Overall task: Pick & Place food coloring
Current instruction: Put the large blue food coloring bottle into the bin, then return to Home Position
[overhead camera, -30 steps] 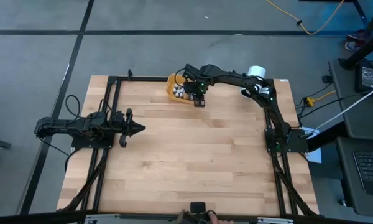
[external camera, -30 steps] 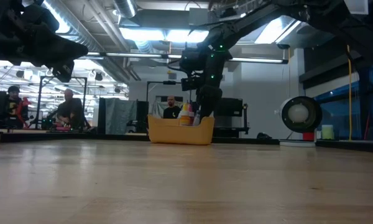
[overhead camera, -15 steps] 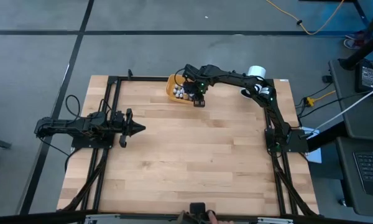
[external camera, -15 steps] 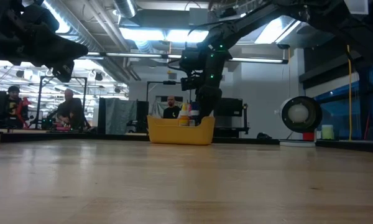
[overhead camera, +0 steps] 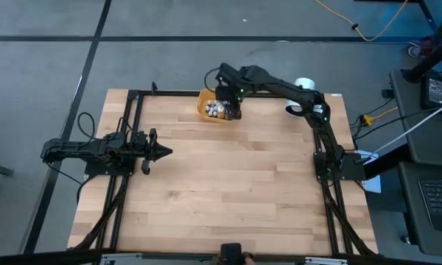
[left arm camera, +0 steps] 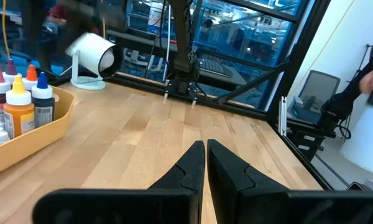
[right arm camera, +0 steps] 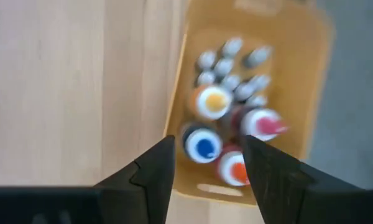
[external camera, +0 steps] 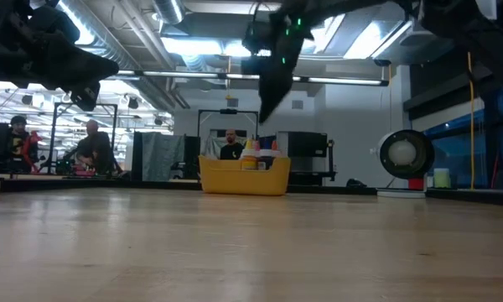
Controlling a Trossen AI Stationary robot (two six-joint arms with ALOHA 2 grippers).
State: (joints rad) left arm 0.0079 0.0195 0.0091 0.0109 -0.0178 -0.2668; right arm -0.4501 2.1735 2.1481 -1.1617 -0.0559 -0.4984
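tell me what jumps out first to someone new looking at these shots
The orange bowl at the table's far edge, packed with tiny food coloring bottles, draws the eye first. The right end effector hangs open directly above it, holding nothing. Off at the table's left side the left end effector waits shut, and a white cylinder lies near the far right corner.

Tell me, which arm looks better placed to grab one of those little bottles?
The right arm, probably. Its gripper hangs open right above the orange bowl of food coloring bottles. The left gripper sits shut at the table's left side, far from them.
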